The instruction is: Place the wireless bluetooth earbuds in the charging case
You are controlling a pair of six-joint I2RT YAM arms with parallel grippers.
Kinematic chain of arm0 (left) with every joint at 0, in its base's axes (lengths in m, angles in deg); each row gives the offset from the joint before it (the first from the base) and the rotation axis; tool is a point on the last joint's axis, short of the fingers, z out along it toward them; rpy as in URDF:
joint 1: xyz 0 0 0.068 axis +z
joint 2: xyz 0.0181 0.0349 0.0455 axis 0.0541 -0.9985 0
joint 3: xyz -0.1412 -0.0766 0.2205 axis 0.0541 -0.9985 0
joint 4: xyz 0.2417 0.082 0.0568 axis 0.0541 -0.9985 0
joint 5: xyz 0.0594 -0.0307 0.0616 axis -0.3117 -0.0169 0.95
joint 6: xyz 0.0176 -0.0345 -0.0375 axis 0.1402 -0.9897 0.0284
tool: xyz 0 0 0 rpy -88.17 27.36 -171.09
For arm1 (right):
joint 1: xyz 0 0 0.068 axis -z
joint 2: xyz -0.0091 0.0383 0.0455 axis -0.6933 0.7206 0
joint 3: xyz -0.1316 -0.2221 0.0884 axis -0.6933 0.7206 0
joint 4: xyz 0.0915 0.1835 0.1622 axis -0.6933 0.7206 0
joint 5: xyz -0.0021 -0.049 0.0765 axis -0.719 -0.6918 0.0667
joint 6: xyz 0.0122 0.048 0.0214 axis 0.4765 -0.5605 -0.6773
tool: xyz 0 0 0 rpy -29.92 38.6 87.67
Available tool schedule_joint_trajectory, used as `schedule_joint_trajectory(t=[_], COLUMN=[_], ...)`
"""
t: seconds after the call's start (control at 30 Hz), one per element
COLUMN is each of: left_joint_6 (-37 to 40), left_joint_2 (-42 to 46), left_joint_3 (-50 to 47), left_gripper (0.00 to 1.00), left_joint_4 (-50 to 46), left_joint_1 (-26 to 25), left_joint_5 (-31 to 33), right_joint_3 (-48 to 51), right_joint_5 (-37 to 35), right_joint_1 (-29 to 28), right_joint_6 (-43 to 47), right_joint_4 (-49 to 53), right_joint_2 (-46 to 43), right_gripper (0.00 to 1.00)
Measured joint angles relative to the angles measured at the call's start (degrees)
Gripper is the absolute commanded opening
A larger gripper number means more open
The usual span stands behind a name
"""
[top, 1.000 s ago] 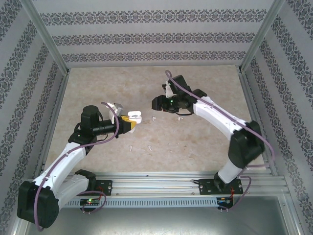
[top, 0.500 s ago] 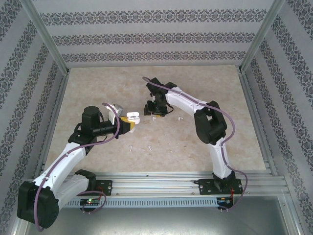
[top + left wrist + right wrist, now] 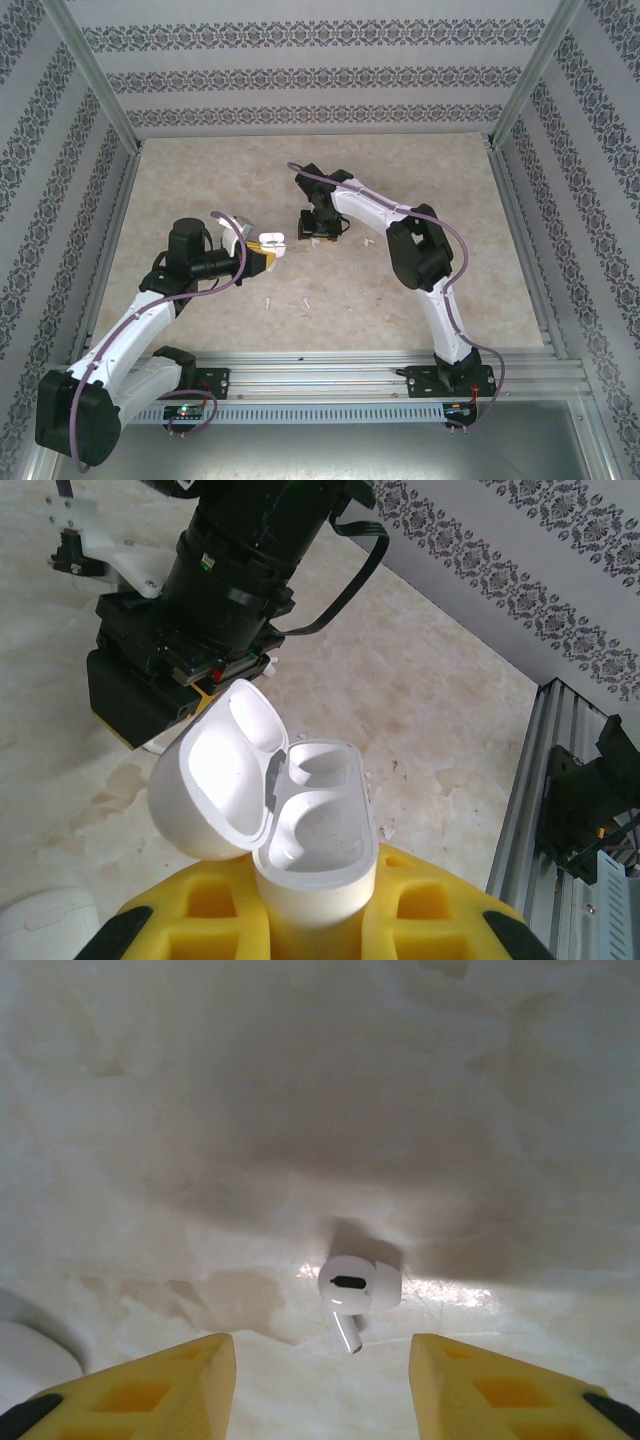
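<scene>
My left gripper [image 3: 268,250] is shut on the white charging case [image 3: 315,825], which stands upright between its yellow fingers [image 3: 440,910]. The case's lid [image 3: 205,790] is flipped open and both wells are empty. One of the wireless bluetooth earbuds [image 3: 358,1288] lies on the table, stem toward me, just beyond and between the yellow fingertips of my right gripper [image 3: 322,1360]. That gripper [image 3: 316,228] points down and is open, holding nothing, just right of the case. Three more earbuds lie loose on the table [image 3: 268,300], [image 3: 306,301], [image 3: 368,241].
A white rounded object [image 3: 30,1355] sits on the marble table [image 3: 200,170] at the left edge of the right wrist view. Patterned walls [image 3: 320,80] enclose three sides. An aluminium rail [image 3: 330,370] runs along the near edge.
My right arm has swung left, and its gripper has come down over the earbud beside the case, with the jaws slightly narrower. The left arm and case have barely moved.
</scene>
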Motion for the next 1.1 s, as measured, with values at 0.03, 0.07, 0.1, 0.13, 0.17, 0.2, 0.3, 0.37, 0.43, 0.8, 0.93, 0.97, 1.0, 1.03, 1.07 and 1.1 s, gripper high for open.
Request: schedule_joint_trajectory(t=[0.03,0.07,0.1,0.13,0.17,0.2,0.3,0.37,0.43,0.8,0.93,0.97,1.0,1.03,1.07,1.1], left_joint_6=[0.02,0.02,0.02,0.02,0.04,0.04,0.2,0.33,0.52,1.31,1.4,1.44,1.46,1.46,1.46,1.46], left_joint_2=[0.0,0.0,0.0,0.0,0.0,0.0,0.0,0.0,0.0,0.0,0.0,0.0,0.0,0.0,0.0,0.0], left_joint_3=[0.0,0.0,0.0,0.0,0.0,0.0,0.0,0.0,0.0,0.0,0.0,0.0,0.0,0.0,0.0,0.0], left_gripper=[0.0,0.0,0.0,0.0,0.0,0.0,0.0,0.0,0.0,0.0,0.0,0.0,0.0,0.0,0.0,0.0], left_joint_4=[0.0,0.0,0.0,0.0,0.0,0.0,-0.02,-0.04,-0.2,-1.36,-1.53,-1.53,-1.57,-1.57,-1.6,-1.6], left_joint_1=[0.0,0.0,0.0,0.0,0.0,0.0,-0.02,-0.04,-0.04,-0.07,-0.04,-0.07,-0.07,-0.07,-0.07,-0.04], left_joint_5=[0.0,0.0,0.0,0.0,0.0,0.0,0.0,0.0,0.0,0.72,0.98,1.05,1.05,1.05,1.05,1.05], right_joint_3=[0.0,0.0,0.0,0.0,0.0,-0.02,-0.61,-1.31,-2.01,-4.57,-4.59,-4.59,-4.59,-4.59,-4.59,-4.59], right_joint_5=[0.0,0.0,0.0,0.0,0.0,0.0,0.02,-0.02,0.02,0.0,-0.15,-0.2,-0.24,-0.42,-0.42,-0.39], right_joint_1=[0.0,-0.02,-0.02,0.0,0.0,0.0,0.0,0.0,0.02,0.13,0.17,0.15,0.15,0.17,0.22,0.26], right_joint_6=[-0.04,-0.17,-0.2,-0.22,-0.24,-0.24,-0.44,-0.46,-0.48,-0.63,-0.61,-0.61,-0.59,-0.52,-0.42,-0.39], right_joint_4=[-0.02,-0.02,-0.02,-0.02,-0.02,-0.02,0.0,0.07,0.61,1.75,2.16,2.19,2.27,2.38,2.38,2.36], right_joint_2=[0.26,0.55,0.79,0.96,1.2,1.44,2.38,3.13,3.48,5.11,5.16,5.16,5.16,5.16,5.16,5.16], right_gripper=[0.49,0.49,0.49,0.48,0.48,0.48,0.47,0.47,0.46,0.35,0.32,0.31,0.28,0.28,0.27,0.27])
